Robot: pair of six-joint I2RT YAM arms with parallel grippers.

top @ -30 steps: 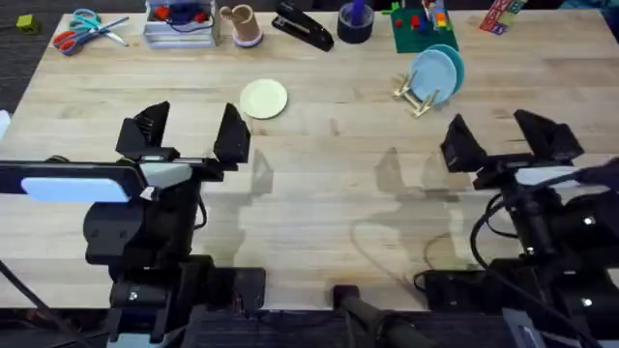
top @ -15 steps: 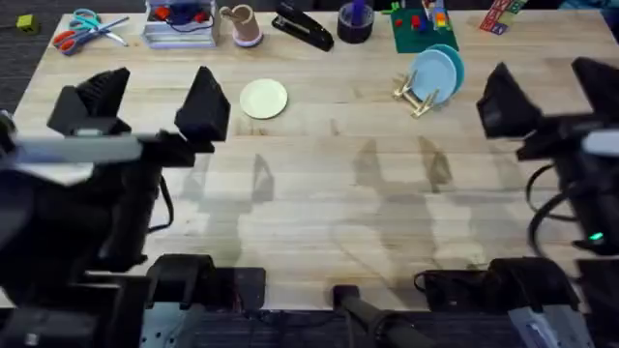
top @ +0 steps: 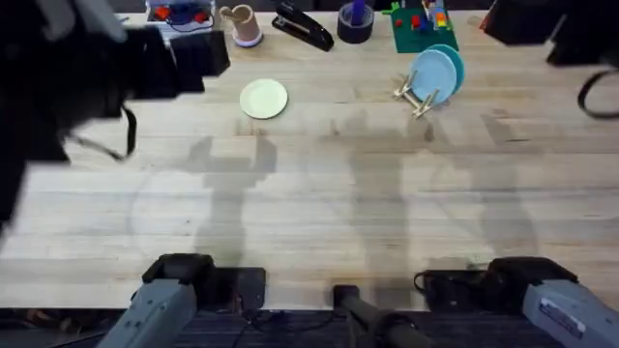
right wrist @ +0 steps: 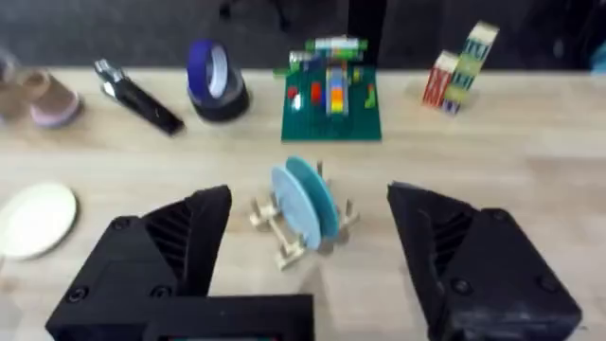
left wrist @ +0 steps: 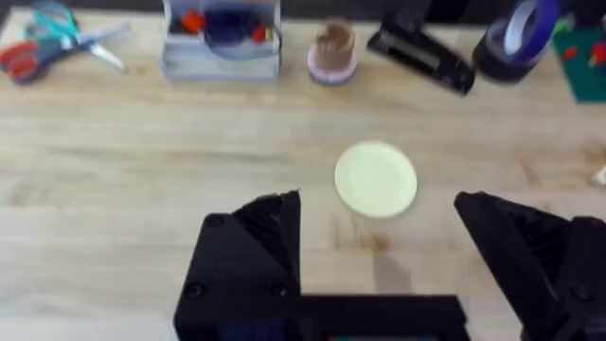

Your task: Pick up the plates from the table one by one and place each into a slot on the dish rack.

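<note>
Lying flat on planked wooden table, smooth round cream plate

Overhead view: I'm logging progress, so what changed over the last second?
Both arms rose and swung outward and away from their bases, the left arm to the far left, the right arm to the far right. Nothing was gripped or released. The cream plate and the blue plates in the dish rack stayed put.

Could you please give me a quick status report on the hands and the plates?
Left hand open, empty, facing the cream plate. Right hand open, empty, facing the rack. Blue plates already slotted. Nothing blocking the cream plate.
</note>
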